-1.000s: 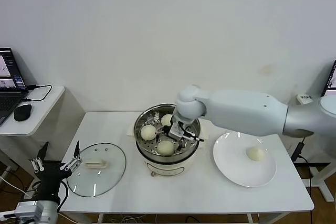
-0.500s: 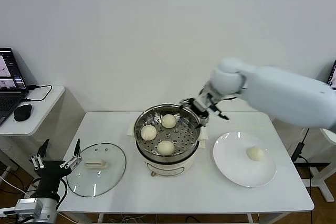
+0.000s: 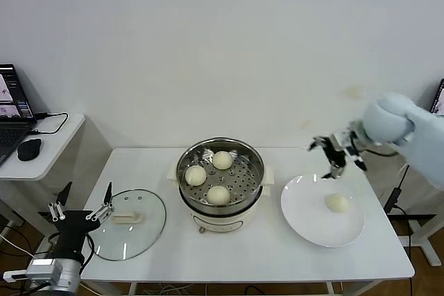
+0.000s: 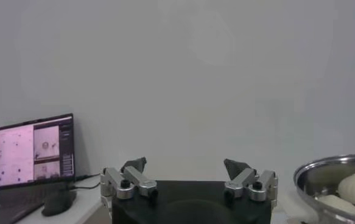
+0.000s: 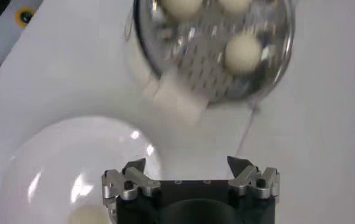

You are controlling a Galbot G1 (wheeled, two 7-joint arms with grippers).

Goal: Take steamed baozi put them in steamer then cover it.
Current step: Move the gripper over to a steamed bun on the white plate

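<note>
The steamed baozi [image 3: 218, 195] are now sitting three to the steamer [image 3: 220, 179], spaced apart on its perforated tray, while the fourth bun [image 3: 337, 203] is still lying alone on the white plate [image 3: 305, 223] to the steamer's right. A second ago the right gripper [image 3: 336, 156] was down inside the pot beside the buns; since then it has been lifting out and swinging across, and it is now hanging above the far edge of the plate, near the last bun but not touching it, with its fingers spread wide and carrying nothing. That reads as a drop-off just finished and the arm heading back for the final bun. The left gripper [image 3: 82, 211] is waiting raised at the table's left corner, just beside the glass lid [image 3: 128, 223], its fingers also spread and empty. The lid is still lying flat on the table [image 3: 263, 254], so covering is not yet begun; one more transfer seems needed first.
</note>
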